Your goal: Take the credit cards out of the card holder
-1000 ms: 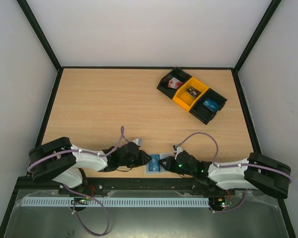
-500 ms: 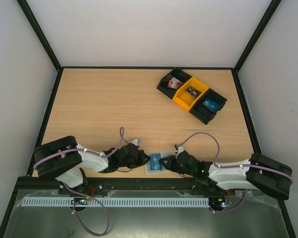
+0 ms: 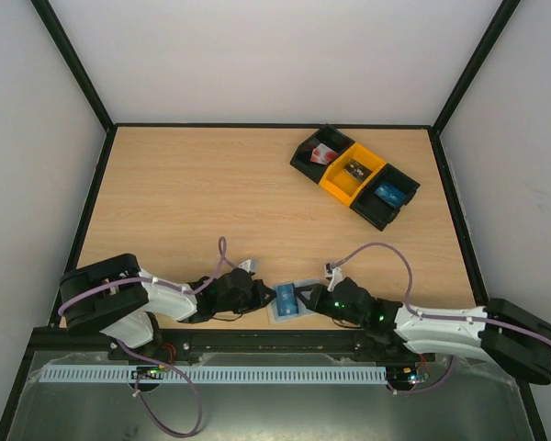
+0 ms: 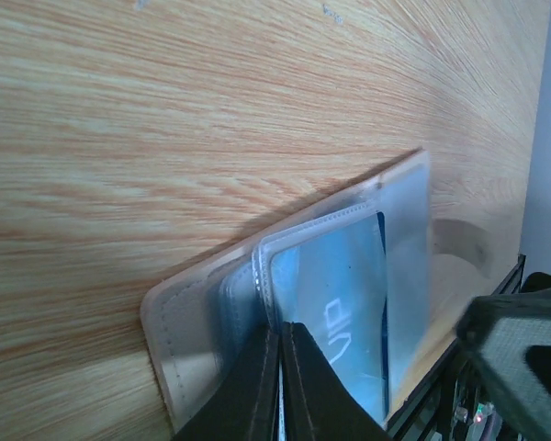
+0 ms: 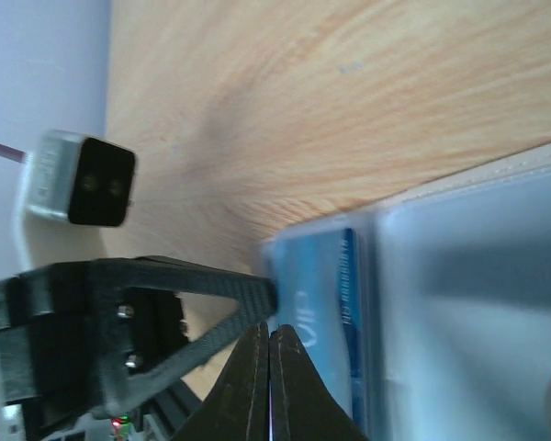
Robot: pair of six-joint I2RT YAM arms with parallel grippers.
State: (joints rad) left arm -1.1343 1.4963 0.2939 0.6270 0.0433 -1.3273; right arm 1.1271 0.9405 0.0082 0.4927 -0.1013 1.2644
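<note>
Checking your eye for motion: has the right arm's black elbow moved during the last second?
Yes: the elbow has swung outward, farther past the table's right edge.

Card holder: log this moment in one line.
left gripper shut on holder | right gripper shut above holder | card inside, not out

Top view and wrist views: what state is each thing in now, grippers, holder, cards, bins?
left gripper: shut, tips at the card holder edge.
right gripper: shut, tips over the card holder.
card holder: opened out, one pocket filled, other looks empty.
credit card: inside a pocket, not pulled out.
bins: one item in each.
</note>
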